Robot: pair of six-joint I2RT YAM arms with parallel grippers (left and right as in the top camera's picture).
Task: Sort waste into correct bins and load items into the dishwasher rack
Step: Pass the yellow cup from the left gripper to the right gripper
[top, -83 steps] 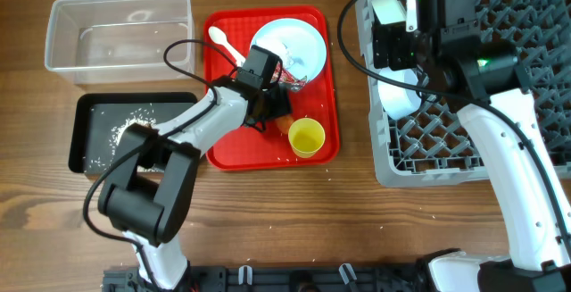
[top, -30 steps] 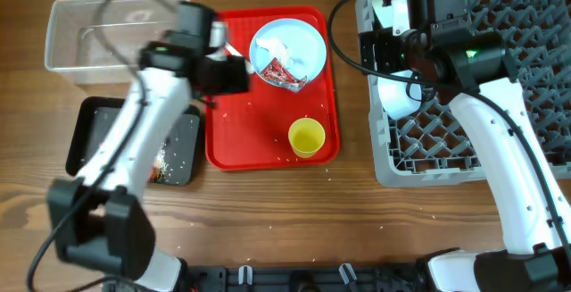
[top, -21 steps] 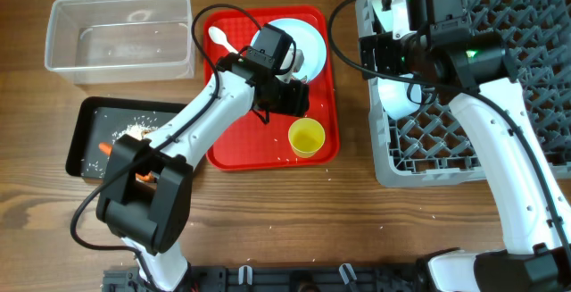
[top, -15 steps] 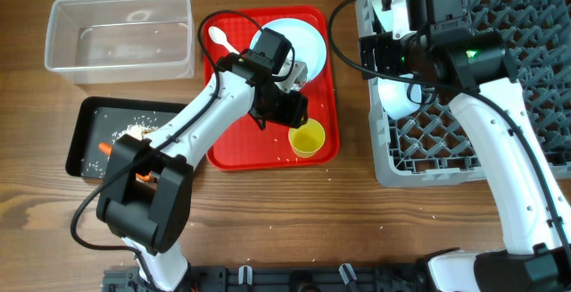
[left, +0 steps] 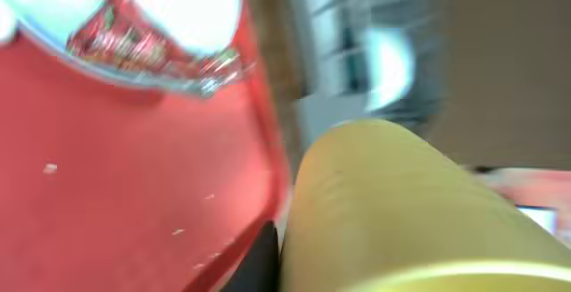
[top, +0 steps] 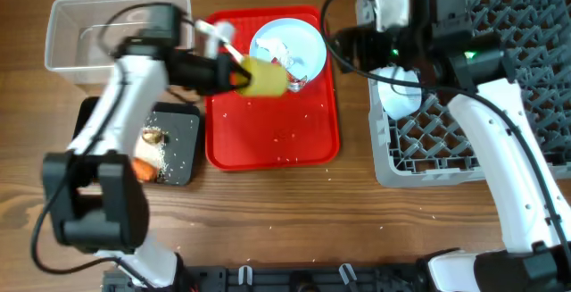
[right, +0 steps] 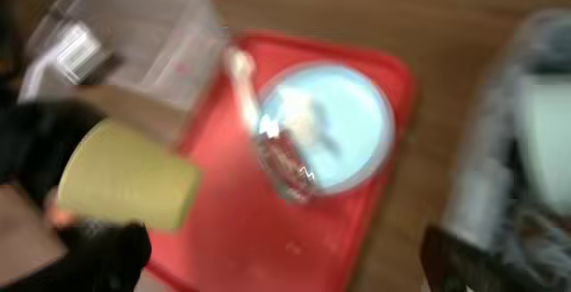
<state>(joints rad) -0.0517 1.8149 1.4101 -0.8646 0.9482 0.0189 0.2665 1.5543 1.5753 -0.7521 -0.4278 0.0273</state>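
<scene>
My left gripper (top: 243, 76) is shut on the yellow cup (top: 266, 78), held on its side above the red serving tray (top: 272, 136). The cup (left: 393, 212) fills the lower right of the left wrist view. The pale-blue plate (top: 290, 42) on the tray carries the red wrapper (top: 293, 78) and the white tissue (top: 272, 49). The white spoon (top: 223, 35) lies at the tray's far left. My right gripper (right: 277, 270) is open and empty near the grey rack's (top: 500, 87) left edge, looking at the cup (right: 125, 180) and plate (right: 326, 122). A white bowl (top: 399, 95) sits in the rack.
The clear tub (top: 116, 29) stands at the far left. The black tray (top: 183, 122) in front of it holds the carrot (top: 143, 169), a brown lump (top: 152, 136) and rice. Loose rice grains dot the red tray.
My left gripper has shut on the yellow cup, lifted it off the tray's front right corner and carried it left. My right gripper has swung left, off the rack's edge.
</scene>
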